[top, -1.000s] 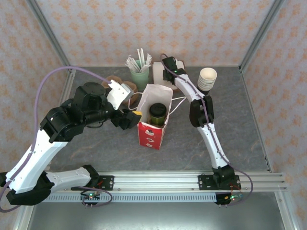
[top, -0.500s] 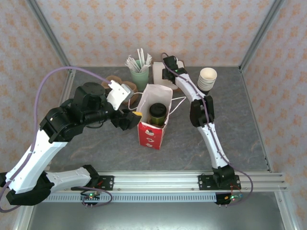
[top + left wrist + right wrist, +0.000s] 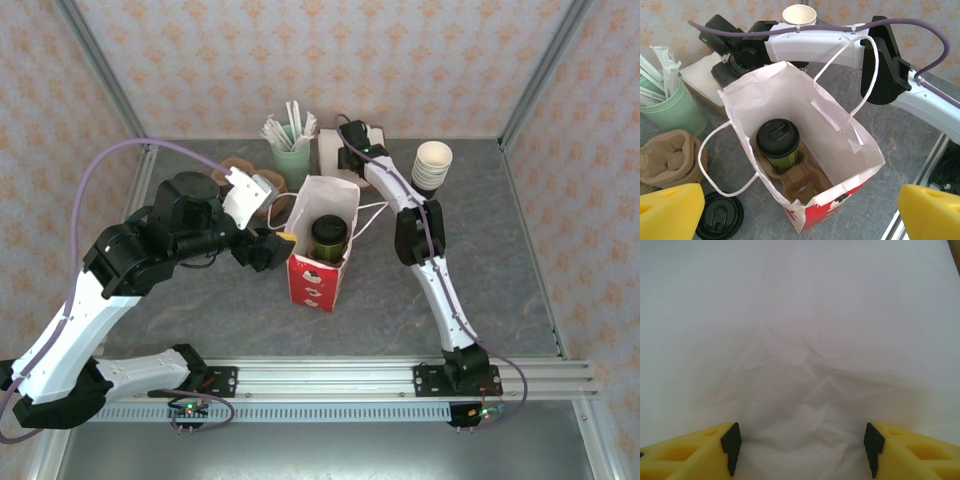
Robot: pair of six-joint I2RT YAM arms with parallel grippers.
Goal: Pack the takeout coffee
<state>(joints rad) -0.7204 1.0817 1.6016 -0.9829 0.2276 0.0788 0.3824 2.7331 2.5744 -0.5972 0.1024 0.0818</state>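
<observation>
The takeout coffee [image 3: 328, 236], a dark green cup with a black lid [image 3: 778, 139], stands upright in a brown cardboard carrier [image 3: 805, 182] inside the open red-and-white paper bag [image 3: 316, 283]. My left gripper [image 3: 275, 245] hovers at the bag's left side. It is open, with its yellow fingers [image 3: 670, 210] wide apart on either side of the bag's [image 3: 832, 210] near corner, holding nothing. At the back, my right gripper [image 3: 352, 140] is open just above a stack of white napkins [image 3: 800, 340]. Nothing sits between its pads [image 3: 731, 445].
A pale green cup of wrapped straws [image 3: 290, 150] and a stack of cream-rimmed cups [image 3: 432, 165] stand at the back. Brown carriers [image 3: 665, 157] and black lids [image 3: 719, 216] lie left of the bag. The bag's white handles [image 3: 860, 75] stick out. Metal posts frame the table.
The right wrist has shifted slightly over the white stack at the back. The bag, the coffee and the left arm stay where they were.
</observation>
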